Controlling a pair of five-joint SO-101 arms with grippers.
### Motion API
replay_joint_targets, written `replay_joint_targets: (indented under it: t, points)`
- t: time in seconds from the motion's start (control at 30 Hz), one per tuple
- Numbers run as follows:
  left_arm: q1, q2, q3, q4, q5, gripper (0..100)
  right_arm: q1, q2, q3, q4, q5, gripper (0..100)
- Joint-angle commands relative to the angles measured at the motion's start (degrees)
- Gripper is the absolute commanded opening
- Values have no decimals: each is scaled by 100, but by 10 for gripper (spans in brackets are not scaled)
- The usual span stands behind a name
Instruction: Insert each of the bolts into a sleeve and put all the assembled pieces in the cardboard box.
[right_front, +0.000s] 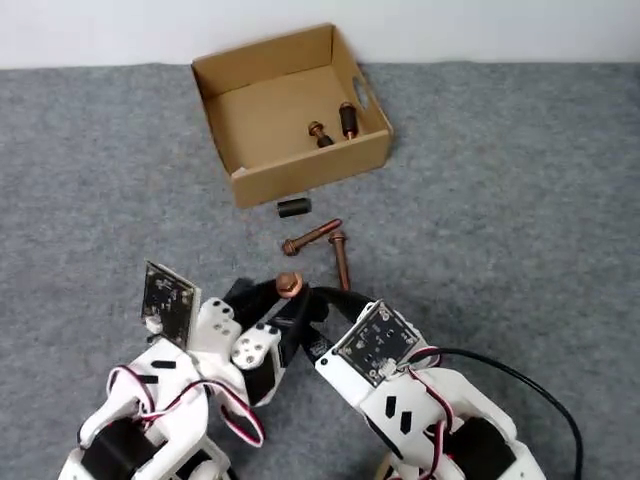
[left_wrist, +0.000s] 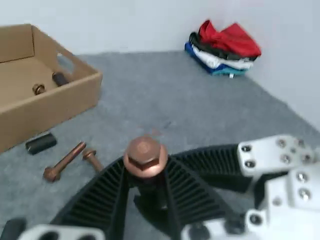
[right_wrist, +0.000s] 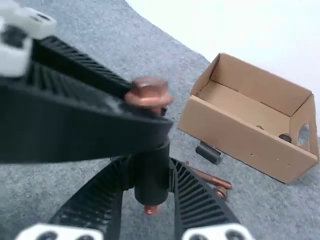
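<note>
Both grippers meet just in front of the arms, over the carpet. My left gripper is shut on a copper bolt just under its hex head. My right gripper is shut on a black sleeve. The bolt runs through that sleeve, and its tip pokes out at the far end. The cardboard box stands at the back and holds two assembled pieces. A loose black sleeve and two loose bolts lie between the box and the grippers.
Grey carpet covers the table with open room left and right of the box. A pile of folded red, white and blue cloth lies by the wall. A black cable trails from the right arm.
</note>
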Motion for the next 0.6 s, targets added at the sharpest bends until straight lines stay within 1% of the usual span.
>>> replay_joint_targets:
  t: [0.0,0.1,0.2,0.33,0.43,0.57]
  points:
    - [70,18,-4,387,-149,119,31,-22,-97,-136,44,8]
    - [62,26,-22,396,-149,216,31,-22,-97,-127,44,8]
    - [62,26,-40,396,-149,224,31,-22,-97,-127,44,8]
    - [-18,35,-382,413,-123,224,40,-22,-79,-119,44,8]
    - [-378,44,-664,492,-141,224,92,-22,-62,-110,26,8]
    - [-1134,18,-971,897,-149,222,629,-13,-62,-110,0,8]
